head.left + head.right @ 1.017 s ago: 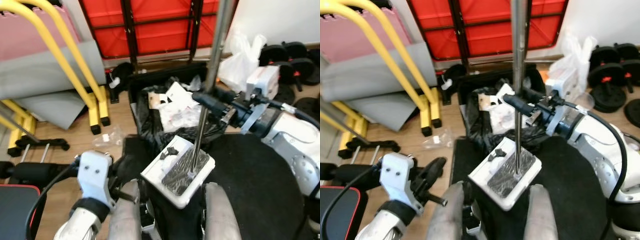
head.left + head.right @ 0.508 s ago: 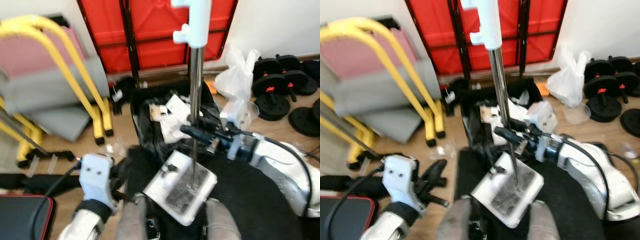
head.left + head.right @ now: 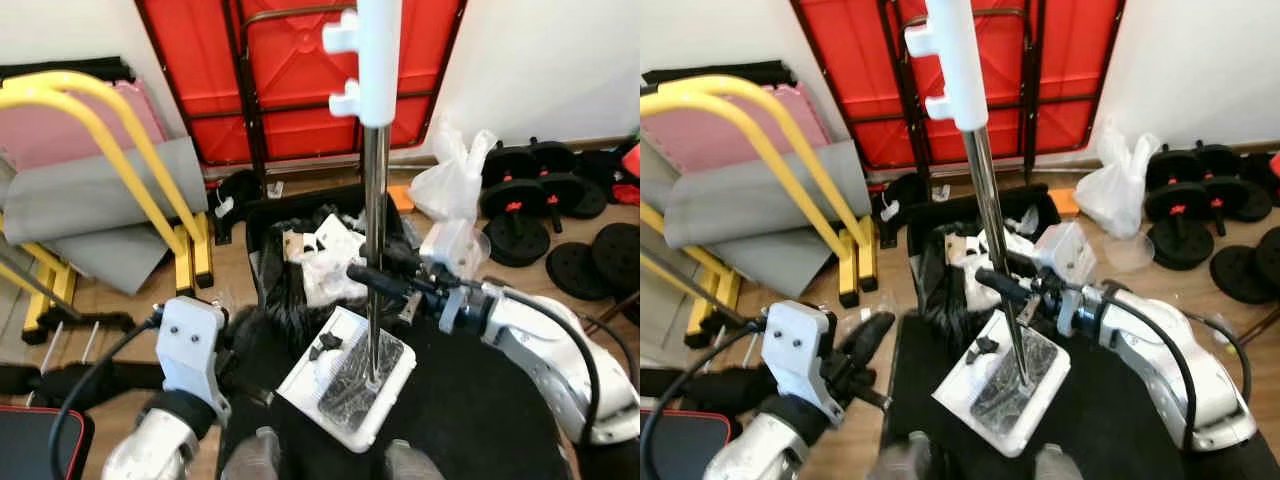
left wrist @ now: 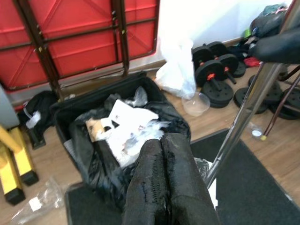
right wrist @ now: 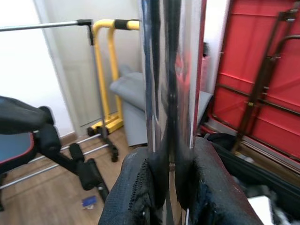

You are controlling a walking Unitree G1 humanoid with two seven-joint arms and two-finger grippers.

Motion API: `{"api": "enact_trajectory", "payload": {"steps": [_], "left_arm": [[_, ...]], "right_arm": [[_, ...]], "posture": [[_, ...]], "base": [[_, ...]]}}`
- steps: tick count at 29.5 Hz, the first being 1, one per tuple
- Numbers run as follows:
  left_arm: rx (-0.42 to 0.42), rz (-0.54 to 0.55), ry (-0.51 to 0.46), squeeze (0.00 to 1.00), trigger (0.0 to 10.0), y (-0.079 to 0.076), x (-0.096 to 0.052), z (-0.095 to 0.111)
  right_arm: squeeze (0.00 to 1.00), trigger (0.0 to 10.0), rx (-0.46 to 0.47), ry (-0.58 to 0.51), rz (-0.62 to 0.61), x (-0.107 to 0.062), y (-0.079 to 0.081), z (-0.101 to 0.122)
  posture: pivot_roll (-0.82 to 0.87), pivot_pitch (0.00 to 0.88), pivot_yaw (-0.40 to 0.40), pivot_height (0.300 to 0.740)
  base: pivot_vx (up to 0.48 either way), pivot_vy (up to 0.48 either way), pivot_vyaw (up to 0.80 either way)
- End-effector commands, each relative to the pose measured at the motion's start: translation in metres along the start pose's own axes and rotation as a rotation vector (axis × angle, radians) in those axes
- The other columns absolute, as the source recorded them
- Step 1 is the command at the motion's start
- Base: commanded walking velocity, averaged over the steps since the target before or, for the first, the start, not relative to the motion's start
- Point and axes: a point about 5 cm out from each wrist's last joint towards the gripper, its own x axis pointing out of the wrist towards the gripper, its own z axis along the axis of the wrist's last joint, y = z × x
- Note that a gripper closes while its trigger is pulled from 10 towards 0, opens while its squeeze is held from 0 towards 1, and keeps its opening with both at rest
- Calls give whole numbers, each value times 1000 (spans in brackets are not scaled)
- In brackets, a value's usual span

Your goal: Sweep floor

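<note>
Right gripper (image 3: 372, 279): its two black fingers (image 5: 136, 187) are clamped on either side of the shiny metal pole (image 3: 375, 250), gripping it about midway up; the silver right arm reaches in from the robot's right.
Shiny metal pole: stands nearly upright, topped by a white plastic handle sleeve (image 3: 368, 55) with two small side lugs; its lower end meets the white rectangular dustpan (image 3: 347, 376).
White rectangular dustpan: sits low in front of the robot on the black floor mat (image 3: 500, 410), holding a dark rectangular panel under crinkled clear film and a small black piece near one edge.
Left gripper (image 4: 164, 178): black fingers pressed together with nothing between them; it hangs low on the robot's left, just beside the mat's edge, apart from the pole.
Black bin (image 3: 300, 250): lined with a black bag, just beyond the dustpan, filled with white crumpled paper and wrappers.
Red folded table (image 3: 290, 80): leans against the white wall behind the bin.
Yellow tubular frame (image 3: 130, 150): stands to the robot's left, beside grey and pink mats (image 3: 90, 190).
White plastic bag (image 3: 450, 185): on the wooden floor to the right of the bin.
Black dumbbell weights (image 3: 530, 190): lie near the wall, right of the bag.
</note>
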Motion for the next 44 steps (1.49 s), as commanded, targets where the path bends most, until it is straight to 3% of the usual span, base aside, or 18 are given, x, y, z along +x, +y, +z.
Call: {"api": "enact_trajectory", "payload": {"steps": [1, 13, 15, 18, 22, 31, 44], "left_arm": [[2, -35, 26, 0, 10000, 0, -2, -6], [24, 7, 11, 0, 10000, 8, 1, -5], [25, 23, 8, 0, 10000, 10, 1, -5], [20, 48, 3, 0, 10000, 13, 0, -6], [8, 69, -2, 0, 10000, 15, -3, -6], [1, 82, -1, 0, 10000, 15, -5, -8], [8, 100, -4, 0, 10000, 16, -5, -9]], "right_arm": [[0, 10000, -46, -74, 25, 3, 6, 10], [0, 10000, -86, -69, -62, 6, 9, -1], [0, 10000, -96, -55, -126, 5, 9, -6], [0, 10000, -159, -13, -321, -6, 3, -18], [0, 10000, -194, -13, -445, -21, -3, -22], [0, 10000, -213, -12, -494, -27, 2, -26], [0, 10000, -165, -60, -551, -20, -2, -26]], "posture": [[-67, 128, 28, 740], [-73, 111, 25, 740], [-82, 104, 26, 740], [-93, 99, 24, 740], [-100, 94, 26, 740], [-107, 87, 29, 740], [-105, 85, 31, 740]], "base": [[0, 0, 0], [0, 0, 0], [0, 0, 0], [0, 0, 0], [0, 0, 0], [0, 0, 0], [0, 0, 0]]}}
